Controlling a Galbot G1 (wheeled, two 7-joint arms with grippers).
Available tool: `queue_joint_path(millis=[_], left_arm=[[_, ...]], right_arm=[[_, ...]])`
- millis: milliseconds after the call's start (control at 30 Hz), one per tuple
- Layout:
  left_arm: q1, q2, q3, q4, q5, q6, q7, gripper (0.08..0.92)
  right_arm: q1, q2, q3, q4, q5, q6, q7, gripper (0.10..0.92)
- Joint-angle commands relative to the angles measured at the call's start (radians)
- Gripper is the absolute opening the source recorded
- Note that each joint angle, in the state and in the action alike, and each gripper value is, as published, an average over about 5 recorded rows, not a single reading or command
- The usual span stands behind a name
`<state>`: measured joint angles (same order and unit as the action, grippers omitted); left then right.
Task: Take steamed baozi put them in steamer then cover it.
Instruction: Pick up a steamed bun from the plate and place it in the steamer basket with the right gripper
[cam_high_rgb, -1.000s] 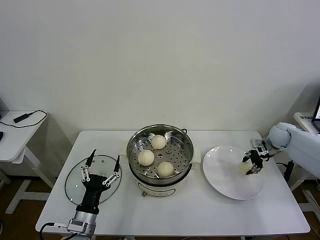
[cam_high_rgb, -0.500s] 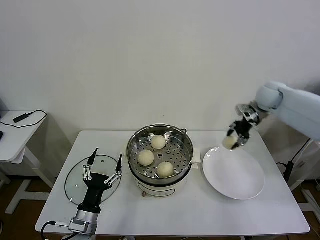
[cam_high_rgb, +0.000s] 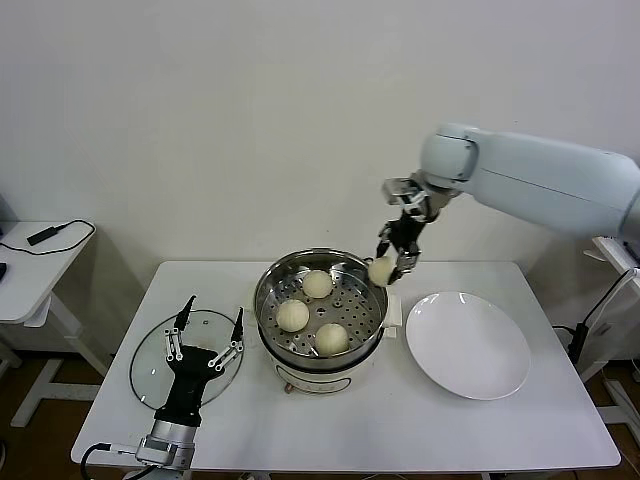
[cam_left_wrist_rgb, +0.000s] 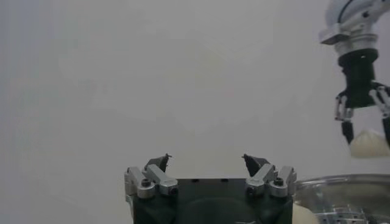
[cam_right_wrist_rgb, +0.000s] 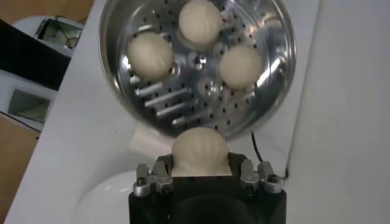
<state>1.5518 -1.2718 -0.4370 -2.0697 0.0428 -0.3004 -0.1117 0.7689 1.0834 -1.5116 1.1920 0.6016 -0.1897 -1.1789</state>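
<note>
The right gripper (cam_high_rgb: 390, 262) is gripping the fourth bun (cam_high_rgb: 381, 270) between its closed fingers, hanging above the steamer's (cam_high_rgb: 372, 316) right rim, so the bun is sitting over the edge and not yet over the open tray. Three buns (cam_high_rgb: 292, 315) are lying on the perforated floor: one at the back, one at the left, one at the front, leaving the right part of the tray free. In the right wrist view the held bun (cam_right_wrist_rgb: 200, 150) is bulging above the jaws with the steamer (cam_right_wrist_rgb: 119, 91) below and beyond it. The plate (cam_high_rgb: 467, 344) is sitting bare on the table (cam_high_rgb: 400, 430) to the right. The left gripper (cam_high_rgb: 205, 336) is hovering with fingers spread wide over the glass cover (cam_high_rgb: 150, 375), which is lying flat left of the steamer. The risks from here, as I judge them: letting go at this spot would likely be dropping the bun onto the rim, where it could be bouncing out onto the table; squeezing soft dough hard may be denting it; and lowering too close to the front bun could be knocking it aside
</note>
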Motion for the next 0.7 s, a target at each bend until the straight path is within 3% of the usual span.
queue_joint_path(millis=[33,700], left_arm=[[0.002,0.001,0.0,0.001,0.001,0.0,0.0,0.823],[0.004,0.001,0.0,0.004,0.001,-0.005,-0.004,0.823]], right_arm=[[-0.026,0.138,-0.037,-0.005,0.044,-0.03,0.05,0.636],[-0.107,0.151,-0.064,-0.044,-0.028,-0.028,0.082,0.636]])
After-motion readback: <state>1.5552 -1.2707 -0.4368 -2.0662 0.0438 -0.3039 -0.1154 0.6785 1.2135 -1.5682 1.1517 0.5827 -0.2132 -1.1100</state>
